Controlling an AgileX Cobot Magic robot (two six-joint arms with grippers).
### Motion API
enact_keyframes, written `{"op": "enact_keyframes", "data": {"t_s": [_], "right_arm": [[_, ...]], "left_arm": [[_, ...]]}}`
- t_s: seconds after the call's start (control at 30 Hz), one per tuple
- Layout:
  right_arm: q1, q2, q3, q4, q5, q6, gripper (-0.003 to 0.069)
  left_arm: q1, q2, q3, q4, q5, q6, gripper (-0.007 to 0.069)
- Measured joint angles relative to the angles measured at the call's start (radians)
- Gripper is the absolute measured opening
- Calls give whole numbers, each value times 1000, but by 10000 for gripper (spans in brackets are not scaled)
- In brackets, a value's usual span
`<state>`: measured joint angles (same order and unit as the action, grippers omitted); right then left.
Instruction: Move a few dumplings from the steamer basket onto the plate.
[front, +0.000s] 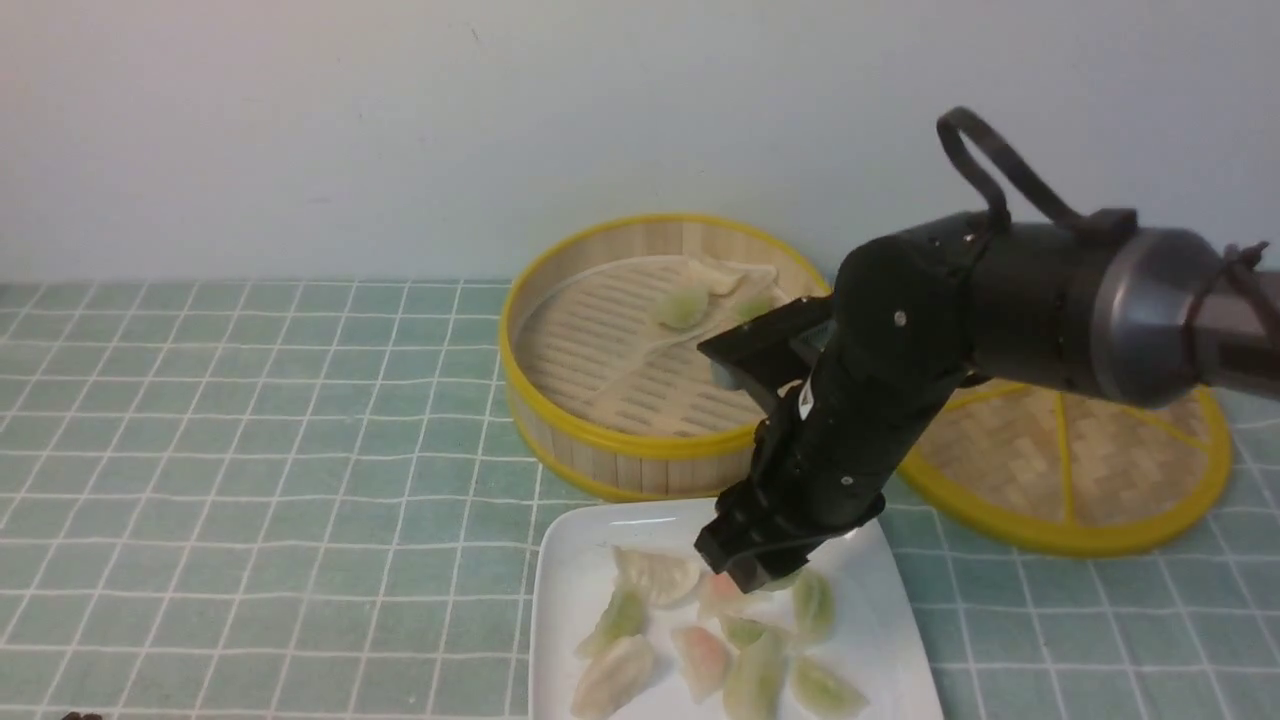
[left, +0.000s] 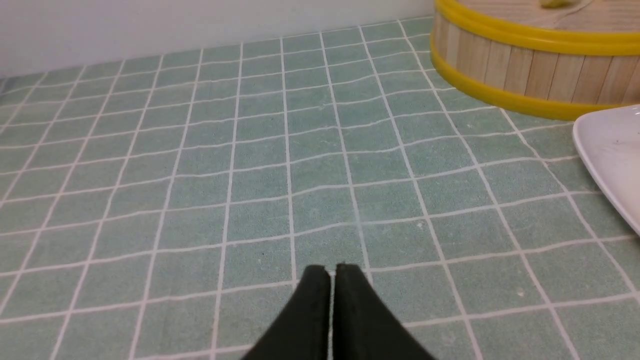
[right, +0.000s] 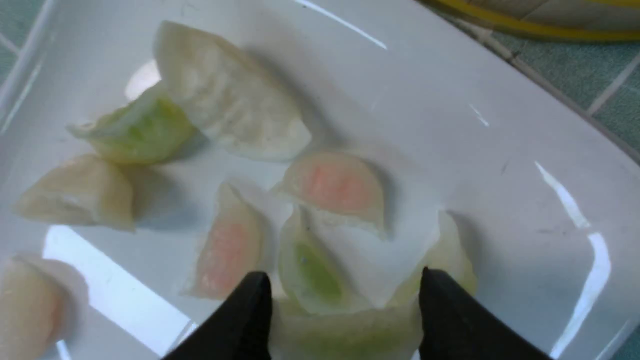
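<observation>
The steamer basket (front: 620, 440) stands at the back centre and holds two greenish dumplings (front: 682, 305) on a paper liner. The white plate (front: 570, 590) lies in front of it with several dumplings (front: 655, 575), green, pink and whitish. My right gripper (front: 750, 580) hangs low over the plate's far part. In the right wrist view the right gripper (right: 344, 280) has its jaws wide apart, with a pale green dumpling (right: 345, 332) spanning the gap between them. My left gripper (left: 331, 270) is shut and empty over the tablecloth, left of the plate (left: 610, 150) and the basket (left: 525, 65).
The flat woven lid (front: 1080, 460) with a yellow rim lies right of the basket, partly behind my right arm. A green checked tablecloth (front: 250, 450) covers the table. A pale wall (front: 300, 130) closes off the back.
</observation>
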<state>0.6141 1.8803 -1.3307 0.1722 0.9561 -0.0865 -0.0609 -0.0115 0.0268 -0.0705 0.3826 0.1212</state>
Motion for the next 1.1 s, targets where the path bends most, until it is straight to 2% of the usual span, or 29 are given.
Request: {"op": "enact_keyframes", "data": {"t_s": [0.03,0.13,0.17,0.2,0.27,0.4,0.5,0.53,0.57,0.63,0.7,0.8,0.97,1.0,1.03,1.1], "right_arm": [[0,6,0,-5,-3,0,347],[0,9,-1,-19,-8,1,443],[0,9,-2,-21,-5,1,451],[0,5,-13,-28,16,5,501],[0,-7,-39,-32,67,16,558],[0,-50,-83,-36,152,31,562],[0,-168,-108,-55,233,69,404],[0,-188,-108,-59,236,74,391],[0,-263,-108,-77,249,97,284],[0,-373,-104,-111,253,129,125],[0,-498,-77,-149,234,168,40],[0,-717,15,-196,154,230,-5],[0,-1037,243,-224,-6,261,-13],[0,-1179,365,-228,-104,263,-14],[0,-1195,378,-228,-116,265,-14],[0,-1393,538,-234,-250,289,-14]], "left_arm": [[0,0,0,0,0,0,-6],[0,0,0,0,0,0,-6],[0,0,0,0,0,0,-6],[0,0,0,0,0,0,-6],[0,0,0,0,0,0,-6],[0,0,0,0,0,0,-6],[0,0,0,0,0,0,-6],[0,0,0,0,0,0,-6],[0,0,0,0,0,0,-6],[0,0,0,0,0,0,-6],[0,0,0,0,0,0,-6],[0,0,0,0,0,0,-6],[0,0,0,0,0,0,-6],[0,0,0,0,0,0,-6],[0,0,0,0,0,0,-6],[0,0,0,0,0,0,-6]]}}
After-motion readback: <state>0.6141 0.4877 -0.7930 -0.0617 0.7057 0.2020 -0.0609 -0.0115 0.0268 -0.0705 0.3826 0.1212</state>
